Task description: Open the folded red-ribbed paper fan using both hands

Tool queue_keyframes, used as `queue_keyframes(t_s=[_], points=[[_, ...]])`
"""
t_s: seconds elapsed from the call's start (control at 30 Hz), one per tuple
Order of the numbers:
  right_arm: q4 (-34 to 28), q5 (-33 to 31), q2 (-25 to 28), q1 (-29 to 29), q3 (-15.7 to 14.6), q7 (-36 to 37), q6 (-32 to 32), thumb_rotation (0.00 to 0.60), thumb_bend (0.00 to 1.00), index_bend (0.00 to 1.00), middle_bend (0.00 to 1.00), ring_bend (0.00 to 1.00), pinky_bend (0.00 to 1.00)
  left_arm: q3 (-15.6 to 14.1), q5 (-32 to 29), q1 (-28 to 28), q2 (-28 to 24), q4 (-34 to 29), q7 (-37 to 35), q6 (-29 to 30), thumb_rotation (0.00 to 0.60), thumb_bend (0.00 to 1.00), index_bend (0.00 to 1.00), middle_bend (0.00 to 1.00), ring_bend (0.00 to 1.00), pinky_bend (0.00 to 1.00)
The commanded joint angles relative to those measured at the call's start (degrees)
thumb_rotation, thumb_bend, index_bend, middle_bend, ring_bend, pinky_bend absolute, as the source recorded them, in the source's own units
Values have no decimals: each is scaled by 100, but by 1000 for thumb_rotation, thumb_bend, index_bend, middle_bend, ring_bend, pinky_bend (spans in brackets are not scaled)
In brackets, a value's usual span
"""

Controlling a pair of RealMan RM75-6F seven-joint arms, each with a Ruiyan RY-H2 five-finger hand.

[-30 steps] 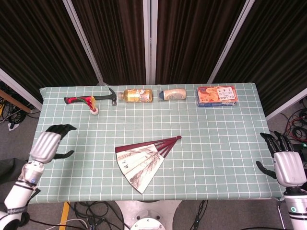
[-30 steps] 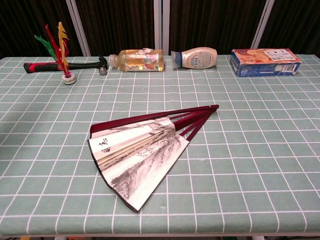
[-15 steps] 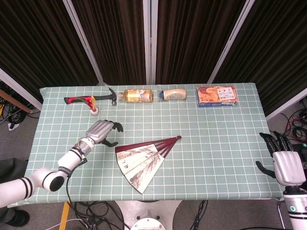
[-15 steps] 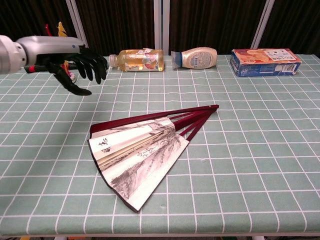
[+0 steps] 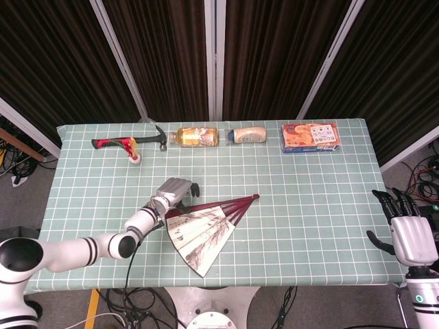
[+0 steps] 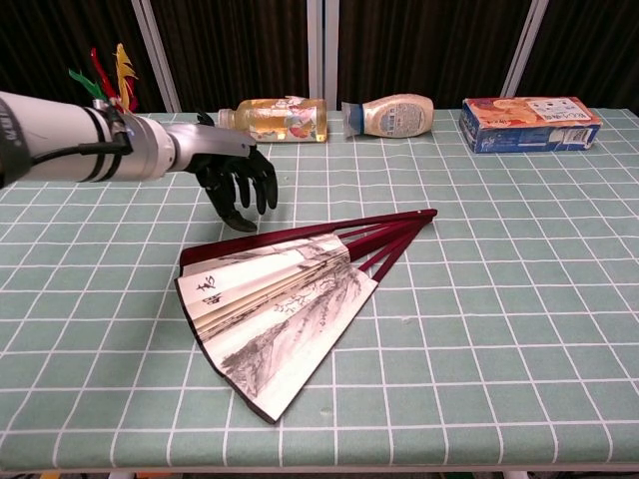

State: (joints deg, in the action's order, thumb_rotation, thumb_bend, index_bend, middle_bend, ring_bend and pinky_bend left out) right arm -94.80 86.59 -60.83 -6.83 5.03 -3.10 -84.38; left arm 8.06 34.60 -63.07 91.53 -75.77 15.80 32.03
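Fan (image 6: 275,299) lies flat near the middle of the green grid-patterned table (image 5: 329,205), partly spread. Red ribs converge at a pivot pointing toward the far right; the paper leaf faces up toward the near left. The leaf carries an ink landscape print and a column of dark brush characters near its left edge; the characters are too small to read.

Left hand (image 6: 238,183) hovers just beyond the fan's upper left edge, palm down, dark fingers (image 6: 262,190) spread and drooping toward the table. It holds nothing. Contact with the fan is not evident in the chest view; in the head view the left hand (image 5: 177,190) sits right beside the top rib, and I cannot tell whether it touches.

Right hand (image 5: 406,229) is off the table's right edge, near corner, fingers extended and apart, holding nothing.

Back row, left to right:
- hammer (image 5: 130,142), red and black handle
- shuttlecock (image 6: 122,95) with red, green and yellow feathers, upright on a white base
- bottle of amber liquid (image 6: 275,120) on its side, label print unreadable
- beige squeeze bottle (image 6: 391,116) on its side
- blue and orange carton (image 6: 529,124), text unreadable
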Motion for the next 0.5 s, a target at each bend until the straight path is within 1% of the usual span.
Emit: queue_keyframes(t_s=[0.03, 0.27, 0.5], points=[[9, -10, 7, 6, 4, 12, -8, 600, 114, 111, 162, 50, 114, -161, -415, -337, 260, 149, 334, 179, 600, 271, 394, 331, 305, 304], [74, -46, 0, 24, 8, 89, -19, 600, 115, 111, 162, 50, 114, -327, -970, -716, 614, 407, 833, 436, 600, 269, 397, 328, 301, 304], [176, -71, -17, 50, 11, 202, -44, 600, 114, 111, 162, 50, 114, -330, -1359, -935, 766, 496, 1097, 497, 600, 273, 404, 325, 301, 305]])
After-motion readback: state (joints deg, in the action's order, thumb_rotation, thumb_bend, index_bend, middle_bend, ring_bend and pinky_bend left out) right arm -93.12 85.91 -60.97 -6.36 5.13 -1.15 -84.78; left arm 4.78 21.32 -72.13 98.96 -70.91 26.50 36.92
